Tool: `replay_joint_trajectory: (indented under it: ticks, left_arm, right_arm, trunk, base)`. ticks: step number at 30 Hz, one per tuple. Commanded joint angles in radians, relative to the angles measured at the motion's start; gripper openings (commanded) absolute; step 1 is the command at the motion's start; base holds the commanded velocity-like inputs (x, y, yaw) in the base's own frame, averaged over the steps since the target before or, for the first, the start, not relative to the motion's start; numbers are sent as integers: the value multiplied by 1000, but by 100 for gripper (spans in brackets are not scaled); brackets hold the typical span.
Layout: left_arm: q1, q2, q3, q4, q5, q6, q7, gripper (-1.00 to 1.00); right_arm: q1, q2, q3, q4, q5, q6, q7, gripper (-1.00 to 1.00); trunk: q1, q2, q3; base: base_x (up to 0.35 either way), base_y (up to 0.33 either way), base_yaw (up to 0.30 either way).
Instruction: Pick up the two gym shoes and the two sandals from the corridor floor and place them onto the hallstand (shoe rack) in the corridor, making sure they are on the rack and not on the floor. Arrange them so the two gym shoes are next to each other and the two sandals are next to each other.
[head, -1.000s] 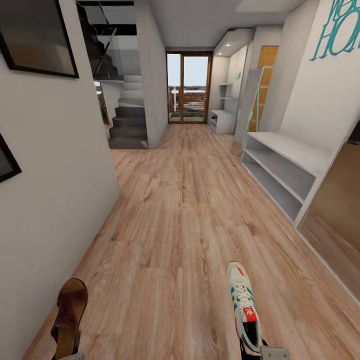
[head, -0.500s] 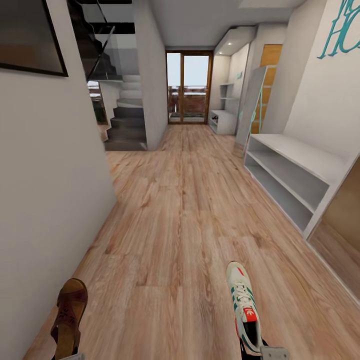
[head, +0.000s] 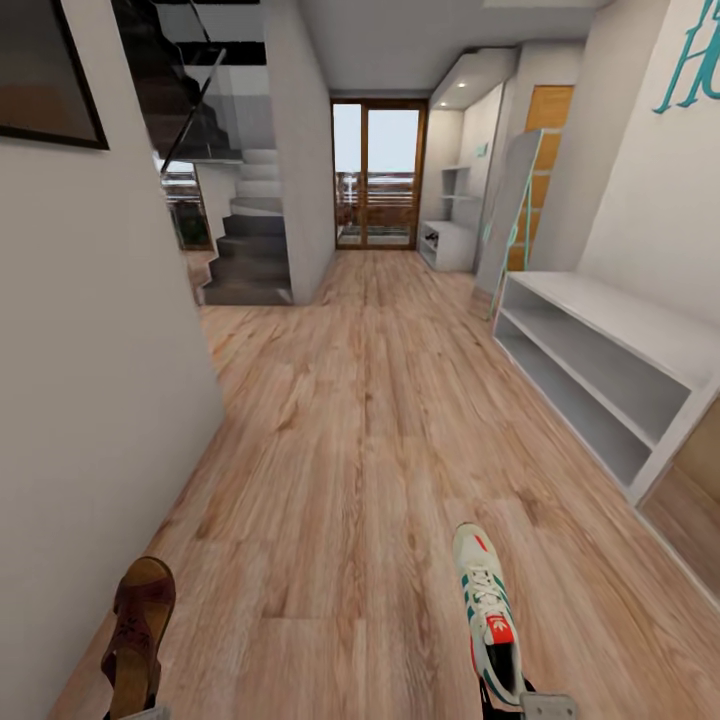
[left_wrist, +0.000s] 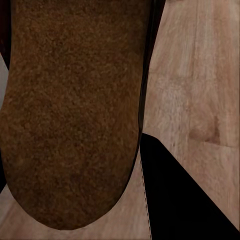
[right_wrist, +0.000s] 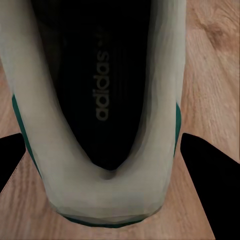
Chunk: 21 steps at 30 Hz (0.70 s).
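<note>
Brown suede-like footbed takes up most of my left wrist view: the left gripper (head: 140, 712) is clamped on one sandal (left_wrist: 70, 110), carried heel-down at the bottom left of the head view, toe pointing forward above the corridor floor (head: 350, 420). My right gripper (head: 530, 705) grips the heel of one gym shoe (head: 490, 615), and its wrist camera looks straight into the dark insole with the white collar around it (right_wrist: 107, 100).

Further out, a white bench (head: 600, 375) with two open shelf rows stands against the right wall, with teal letters (head: 690, 60) above it. At the far end of the corridor, near the glass door (head: 378, 175), sits another low unit (head: 445, 240) with staggered shelves above; I judge that one to be the hallstand, though it is too small to be sure. A staircase (head: 245, 250) rises on the left.

My worry: both shoes are held by a narrow bite at the heel, so a jolt while driving could swing or drop one. The left wall is also near the sandal. Stopping at the nearer bench would put them on the wrong furniture.

Count: one sandal, one gym shoe, two benches in sight.
</note>
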Motion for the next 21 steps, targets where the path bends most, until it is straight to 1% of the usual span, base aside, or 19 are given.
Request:
replay_joint_trajectory:
  ticks: [1,21]
  left_arm:
    - [-1,0,1,1,2,-2,-4,-100]
    - [-1,0,0,8,3,-2,-4,-100]
  right_arm:
    - [-1,-1,2,0,2,-2,-6,-100]
    - [-1,-2,2,0,2,-2,-6,-100]
  trunk:
    - [0,0,-1]
    - [0,0,-1]
  base:
    - [339,0,0]
    - [339,0,0]
